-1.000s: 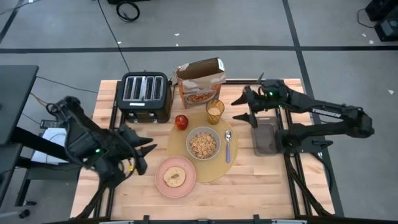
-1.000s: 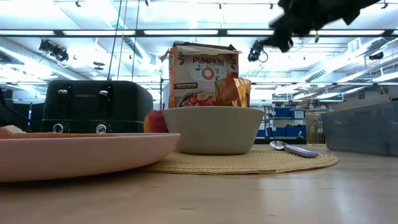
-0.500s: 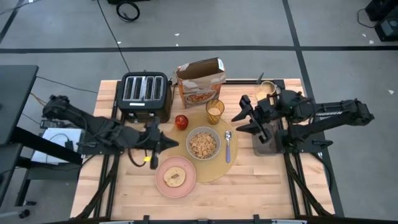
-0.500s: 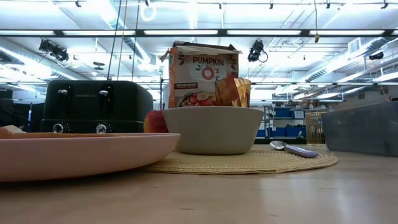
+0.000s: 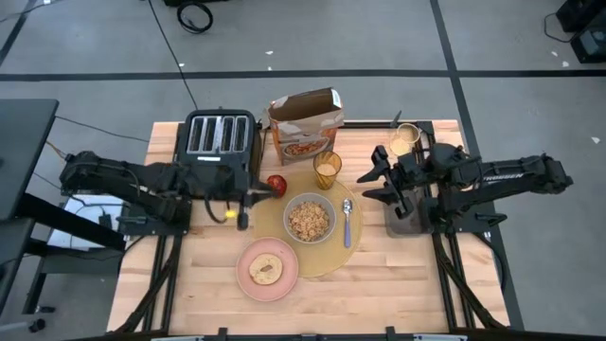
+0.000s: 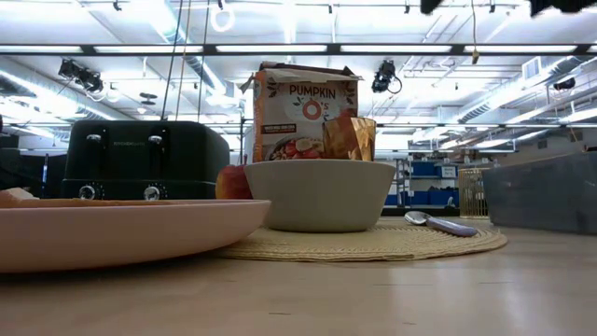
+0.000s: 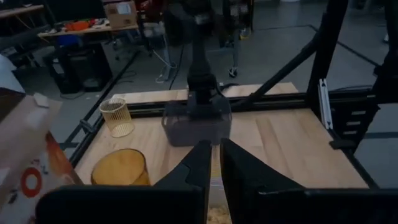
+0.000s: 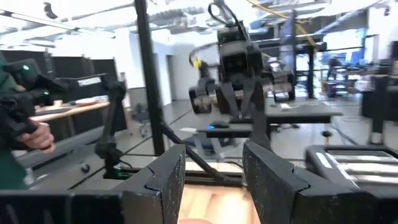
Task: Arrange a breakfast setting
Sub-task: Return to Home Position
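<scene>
The round tan placemat [image 5: 322,254] holds the grey bowl [image 5: 309,218] of cereal and the silver spoon [image 5: 347,222]. The amber glass [image 5: 328,168] stands at its far edge and the red apple [image 5: 276,185] at its far left edge. The pink plate [image 5: 267,269] with round toasted bread [image 5: 264,271] lies at its near left. My left gripper [image 5: 256,196] hovers just left of the apple, its fingers [image 7: 202,163] nearly together and empty. My right gripper [image 5: 365,185] hovers right of the spoon, open and empty [image 8: 214,180].
A black four-slot toaster [image 5: 221,144] and an open cereal box [image 5: 305,126] stand at the far edge. A small cup [image 5: 405,139] and a grey bin [image 5: 405,210] sit at the right, under my right arm. Bare wood lies along the near edge.
My left arm has swung from the table's near left toward the far edge and stretched out to the right, bringing its gripper beside the apple. My right gripper has moved a little toward the near edge, over the bin. The breakfast things have not moved.
</scene>
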